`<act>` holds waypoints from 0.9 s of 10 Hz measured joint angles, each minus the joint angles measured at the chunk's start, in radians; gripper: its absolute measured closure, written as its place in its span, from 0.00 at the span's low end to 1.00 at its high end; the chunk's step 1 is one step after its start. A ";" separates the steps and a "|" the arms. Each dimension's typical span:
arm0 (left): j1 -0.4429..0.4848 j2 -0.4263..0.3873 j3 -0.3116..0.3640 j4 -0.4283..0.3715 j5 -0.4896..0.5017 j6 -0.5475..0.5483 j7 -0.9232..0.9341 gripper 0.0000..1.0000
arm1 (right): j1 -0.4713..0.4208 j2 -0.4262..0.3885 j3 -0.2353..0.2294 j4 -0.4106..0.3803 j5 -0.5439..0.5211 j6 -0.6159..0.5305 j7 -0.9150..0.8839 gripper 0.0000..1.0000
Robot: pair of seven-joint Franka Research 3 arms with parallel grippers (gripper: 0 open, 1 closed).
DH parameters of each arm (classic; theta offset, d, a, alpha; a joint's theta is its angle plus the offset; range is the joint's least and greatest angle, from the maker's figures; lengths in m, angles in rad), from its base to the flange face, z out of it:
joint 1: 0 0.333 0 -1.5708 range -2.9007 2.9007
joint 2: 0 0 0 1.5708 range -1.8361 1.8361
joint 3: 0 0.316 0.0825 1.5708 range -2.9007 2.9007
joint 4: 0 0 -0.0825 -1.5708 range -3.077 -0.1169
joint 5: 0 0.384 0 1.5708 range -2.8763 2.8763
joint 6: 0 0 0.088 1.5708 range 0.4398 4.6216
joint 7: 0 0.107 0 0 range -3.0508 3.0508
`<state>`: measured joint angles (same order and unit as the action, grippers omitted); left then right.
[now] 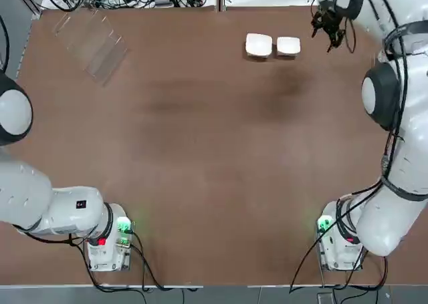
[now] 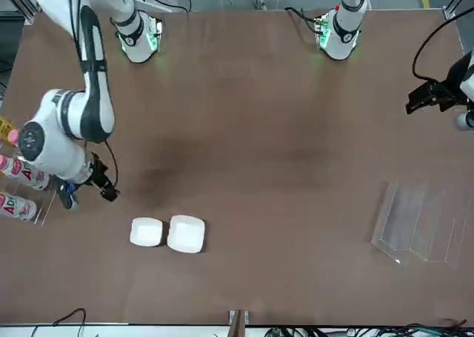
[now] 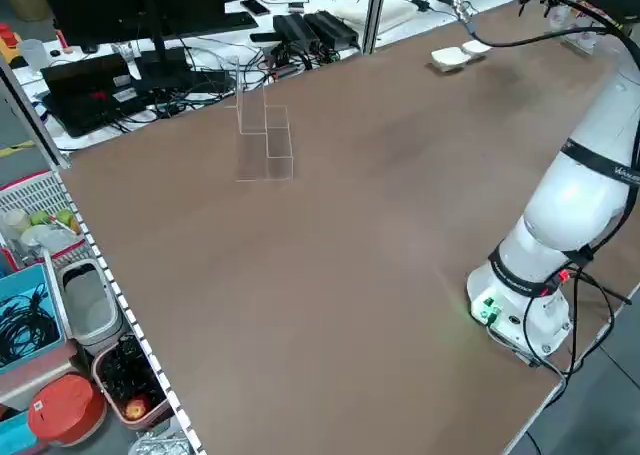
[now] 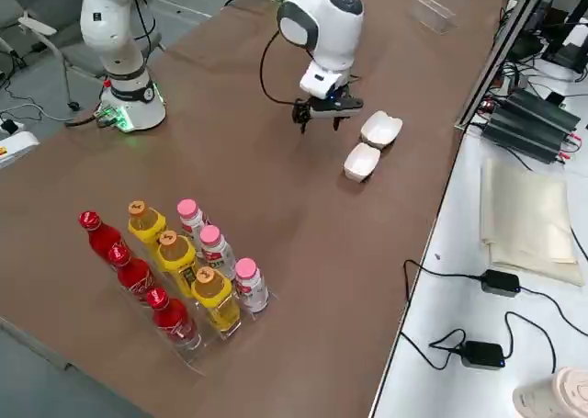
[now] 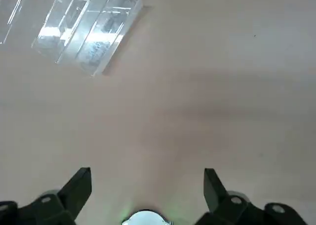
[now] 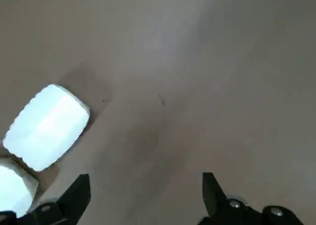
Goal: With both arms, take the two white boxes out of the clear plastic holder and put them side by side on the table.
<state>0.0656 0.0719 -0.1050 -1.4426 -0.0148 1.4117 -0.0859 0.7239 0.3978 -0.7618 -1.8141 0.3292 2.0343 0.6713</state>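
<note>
boxes: the two white boxes [image 1: 273, 46] sit right next to each other on the table [image 1: 200, 157], upper right of the top view, larger one [image 1: 259, 45] on the left and smaller one [image 1: 288, 46] beside it, maybe just touching, can't quite tell

holder: clear plastic holder [image 1: 90, 40] is over in the upper left of the top view, looks empty, well apart from the boxes

right end effector [image 1: 328, 25]: up off the table just to the right of the boxes in the top view, fingers spread wide, nothing in them

left end effector [image 2: 429, 96]: right edge of the front view, above bare table, also wide and empty, holder visible some way off in its wrist view

bottles [image 4: 175, 271]: rack of them off at the table edge, lower left of the right side view, not involved

progress: honestly looks done, both boxes out and paired up

what could go wrong: the right end effector is near the smaller box, so a sloppy low swing while pulling away could nudge it and break up the pair
</note>
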 joint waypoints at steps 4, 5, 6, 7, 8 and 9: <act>0.000 0.000 -0.004 0.000 0.000 0.000 0.000 0.00 | -0.002 -0.062 -0.023 0.002 -0.061 -0.029 -0.204 0.00; 0.000 0.000 -0.004 0.000 0.000 0.000 0.000 0.00 | -0.002 -0.068 -0.032 0.003 -0.064 -0.038 -0.260 0.00; 0.000 0.000 -0.004 0.000 0.000 0.000 0.000 0.00 | -0.002 -0.076 -0.040 0.003 -0.087 -0.044 -0.332 0.00; 0.000 0.000 -0.004 0.001 0.000 0.000 0.000 0.00 | -0.002 -0.088 -0.048 0.005 -0.116 -0.045 -0.405 0.00; 0.000 0.000 -0.004 0.001 0.000 0.000 0.000 0.00 | -0.002 -0.100 -0.054 0.012 -0.134 -0.054 -0.450 0.00; 0.001 0.000 -0.004 0.002 0.000 0.000 0.000 0.00 | -0.002 -0.108 -0.054 0.022 -0.140 -0.069 -0.467 0.00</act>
<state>0.0661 0.0717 -0.1090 -1.4410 -0.0148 1.4117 -0.0859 0.7219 0.2901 -0.8162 -1.7916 0.1890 1.9652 0.2042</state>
